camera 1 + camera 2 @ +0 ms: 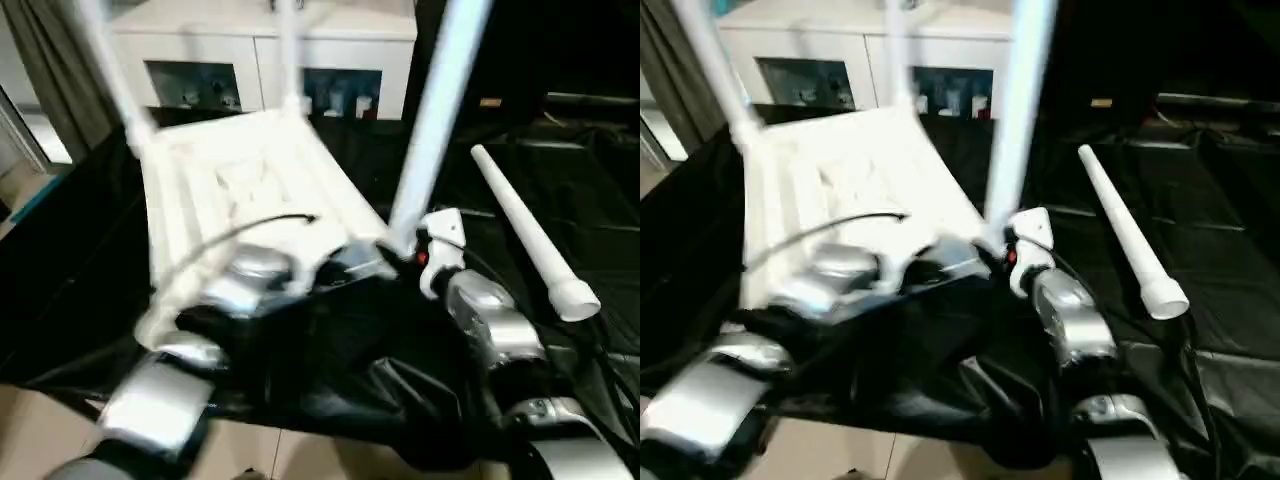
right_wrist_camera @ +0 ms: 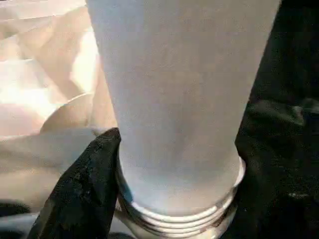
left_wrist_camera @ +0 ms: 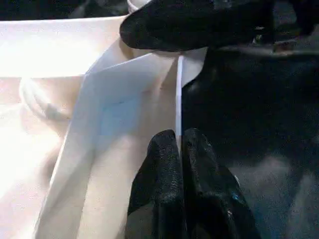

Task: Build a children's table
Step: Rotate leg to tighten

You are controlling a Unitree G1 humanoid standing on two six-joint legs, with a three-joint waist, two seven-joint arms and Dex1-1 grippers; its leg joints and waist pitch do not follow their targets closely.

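white table leg (image 2: 179,99) held by right end effector (image 2: 169,199), left end effector (image 3: 180,149) pinched on table rim (image 3: 178,99)

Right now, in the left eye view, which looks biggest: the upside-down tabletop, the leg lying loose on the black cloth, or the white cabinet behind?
1. Tabletop, covering the most picture.
2. White cabinet, though partly cut off and farther away, so unsure.
3. Loose leg, long but slim.
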